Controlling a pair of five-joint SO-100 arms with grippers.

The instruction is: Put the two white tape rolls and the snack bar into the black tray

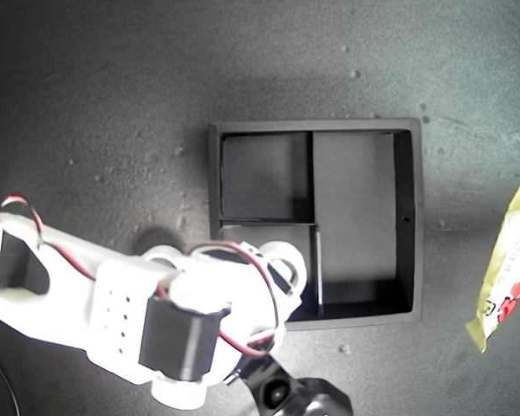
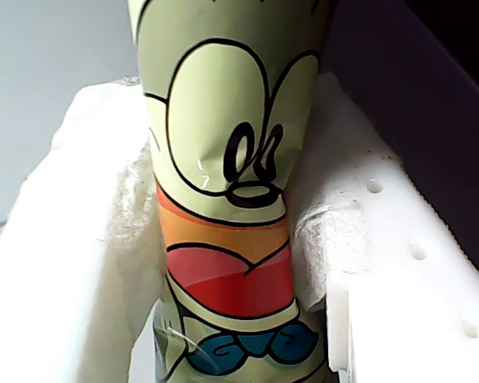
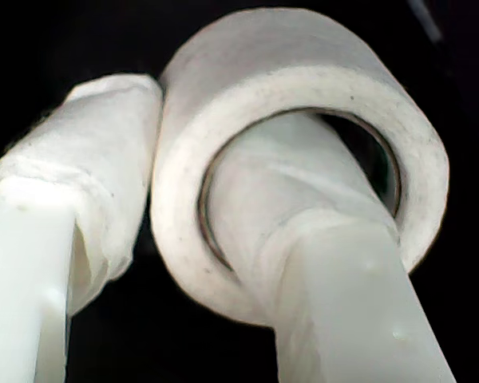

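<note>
The black tray (image 1: 316,126) sits mid-table in the exterior view, its compartments bare where they show. My second arm (image 1: 156,303) reaches in from the exterior view's lower left, with my second gripper (image 1: 284,267) over the tray's near-left compartment. In the second wrist view my second gripper (image 3: 176,159) is shut on a white tape roll (image 3: 303,64), one finger through its hole and one outside. The other tape roll shows partly behind my second arm, left of the tray. My first gripper (image 2: 223,239) is shut on the snack bar (image 2: 223,144). The bar (image 1: 507,260) hangs at the exterior view's right edge, beside the tray.
The table (image 1: 95,104) is dark grey and speckled. Red wires (image 1: 243,251) loop over the second arm. A black knob-like part (image 1: 303,399) shows at the exterior view's bottom edge, just in front of the tray.
</note>
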